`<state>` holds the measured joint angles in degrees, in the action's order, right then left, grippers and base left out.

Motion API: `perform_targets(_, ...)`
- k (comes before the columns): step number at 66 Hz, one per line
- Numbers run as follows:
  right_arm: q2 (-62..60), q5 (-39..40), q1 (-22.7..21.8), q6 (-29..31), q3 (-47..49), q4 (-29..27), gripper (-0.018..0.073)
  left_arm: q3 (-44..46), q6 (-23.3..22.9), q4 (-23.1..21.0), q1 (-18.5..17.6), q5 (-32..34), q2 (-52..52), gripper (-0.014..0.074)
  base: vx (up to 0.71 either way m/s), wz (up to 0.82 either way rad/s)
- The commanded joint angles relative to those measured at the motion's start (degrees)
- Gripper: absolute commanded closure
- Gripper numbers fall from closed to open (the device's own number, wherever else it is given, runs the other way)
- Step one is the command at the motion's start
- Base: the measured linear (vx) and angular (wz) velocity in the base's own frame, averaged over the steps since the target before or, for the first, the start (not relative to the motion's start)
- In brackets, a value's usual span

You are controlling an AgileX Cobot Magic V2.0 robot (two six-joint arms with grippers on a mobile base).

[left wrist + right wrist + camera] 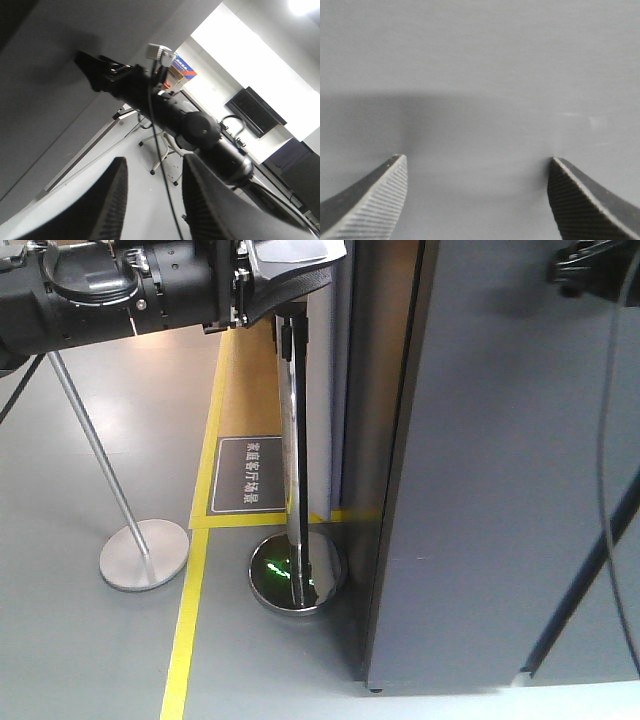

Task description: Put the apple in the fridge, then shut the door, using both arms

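The fridge shows only its dark grey outside; the door's [500, 490] outer face fills the right of the front view, and none of the white inside shows. My right gripper [477, 160] is open, both fingertips at or very near the door's [480, 75] plain grey face. In the left wrist view that right gripper [90, 62] meets the door's [45, 100] surface. It sits at the top right of the front view [590, 270]. My left gripper [152, 162] is open and empty, held apart from the fridge. The apple is out of view.
A chrome stanchion [296, 575] stands close to the fridge's left corner, a second stanchion [143, 553] farther left. Yellow floor tape [190, 620] and a floor sign [250, 475] lie on the grey floor. A thin cable [610, 470] hangs in front of the door. A rolling stand [162, 160] is behind.
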<state>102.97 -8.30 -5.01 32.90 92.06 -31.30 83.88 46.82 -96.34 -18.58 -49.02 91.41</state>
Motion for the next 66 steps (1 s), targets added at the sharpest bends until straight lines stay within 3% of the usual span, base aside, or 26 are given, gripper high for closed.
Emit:
perform_targets(1,-0.42,2.09,0.20,0.62,3.98,0.30,0.0007,2.13,0.30,-5.19,-0.16,-0.58,-2.39,0.0332,0.00,0.00)
perform_targets(41,-3.55,-2.54,0.20,0.62,5.44,0.32,0.0055,2.13,0.46,-4.53,-0.16,2.59,-2.39,0.0332,0.00,0.00)
perform_targets(54,-10.18,-12.30,0.20,0.62,5.44,0.32,0.0125,2.13,0.79,-0.87,0.65,6.89,-2.39,0.0332,0.00,0.00)
perform_targets(66,-16.50,-24.77,0.20,0.13,5.44,0.00,0.0239,2.13,0.79,2.79,3.51,10.46,-2.61,0.0332,0.00,0.00)
